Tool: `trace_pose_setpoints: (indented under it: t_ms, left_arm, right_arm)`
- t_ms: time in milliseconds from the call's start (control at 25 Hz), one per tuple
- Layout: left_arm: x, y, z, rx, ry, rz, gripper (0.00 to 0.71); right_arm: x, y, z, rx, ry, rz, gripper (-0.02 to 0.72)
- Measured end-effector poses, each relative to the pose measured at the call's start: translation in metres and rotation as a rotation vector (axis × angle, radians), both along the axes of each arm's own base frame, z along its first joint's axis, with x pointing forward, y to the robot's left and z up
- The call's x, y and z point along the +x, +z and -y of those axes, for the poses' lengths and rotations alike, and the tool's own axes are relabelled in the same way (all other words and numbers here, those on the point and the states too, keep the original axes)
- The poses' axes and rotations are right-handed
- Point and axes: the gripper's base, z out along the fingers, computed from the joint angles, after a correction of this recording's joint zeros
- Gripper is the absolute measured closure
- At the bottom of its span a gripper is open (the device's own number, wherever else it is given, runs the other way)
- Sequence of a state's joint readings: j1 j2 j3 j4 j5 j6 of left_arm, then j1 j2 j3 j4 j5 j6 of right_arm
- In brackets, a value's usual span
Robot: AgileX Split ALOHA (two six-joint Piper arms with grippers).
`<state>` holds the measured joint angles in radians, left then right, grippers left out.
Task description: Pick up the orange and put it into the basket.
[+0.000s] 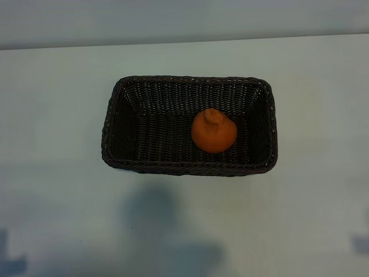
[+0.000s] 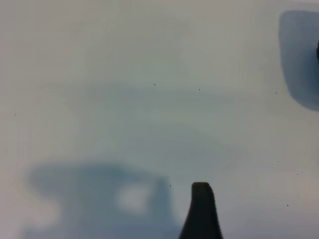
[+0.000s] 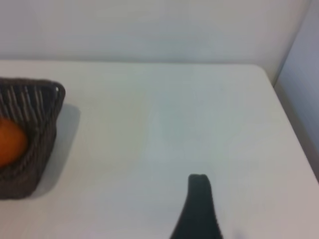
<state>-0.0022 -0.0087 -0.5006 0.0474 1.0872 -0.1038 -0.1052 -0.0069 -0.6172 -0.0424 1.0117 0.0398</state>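
Note:
The orange (image 1: 214,131) rests inside the dark woven basket (image 1: 118,124), right of the basket's middle, with its knobby bump upward. In the right wrist view, a corner of the basket (image 3: 47,107) shows with part of the orange (image 3: 10,142) inside it. Neither gripper appears in the exterior view. Each wrist view shows just one dark finger, the left one (image 2: 202,211) and the right one (image 3: 198,209), over bare table with nothing held. Both grippers stand open and away from the basket.
The basket sits mid-table on a pale tabletop (image 1: 311,219). The table's far edge meets a wall (image 1: 184,20). In the right wrist view, the table's corner and side edge (image 3: 291,129) lie beside a wall panel. Soft shadows (image 1: 155,219) fall in front of the basket.

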Motion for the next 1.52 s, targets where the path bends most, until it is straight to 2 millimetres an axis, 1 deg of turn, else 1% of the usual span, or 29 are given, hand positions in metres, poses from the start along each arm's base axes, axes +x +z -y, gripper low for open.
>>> trace_pose_setpoints:
  t_ms: [280, 480, 920, 1000, 1080, 1120, 1520]
  left_arm:
    - [0.000, 0.000, 0.000, 0.000, 0.000, 0.000, 0.141]
    - [0.000, 0.000, 0.000, 0.000, 0.000, 0.000, 0.141]
    - [0.000, 0.000, 0.000, 0.000, 0.000, 0.000, 0.141]
    - [0.000, 0.000, 0.000, 0.000, 0.000, 0.000, 0.141]
    - [0.000, 0.000, 0.000, 0.000, 0.000, 0.000, 0.141]
    - [0.000, 0.000, 0.000, 0.000, 0.000, 0.000, 0.141]
    - [0.000, 0.000, 0.000, 0.000, 0.000, 0.000, 0.141]
  right_arm:
    - [0.001, -0.009, 0.000, 0.011, 0.001, -0.060, 0.153]
    - [0.001, -0.012, -0.003, 0.043, 0.025, -0.092, 0.153]
    - [-0.001, -0.015, -0.003, 0.047, 0.025, -0.133, 0.164]
    - [0.002, -0.020, -0.003, 0.049, 0.025, -0.153, 0.170]
    - [0.007, -0.033, -0.003, 0.054, 0.024, -0.202, 0.172]
    - [0.008, -0.035, -0.002, 0.055, 0.024, -0.216, 0.172]
    - [0.011, -0.038, -0.002, 0.077, 0.009, -0.203, 0.174]
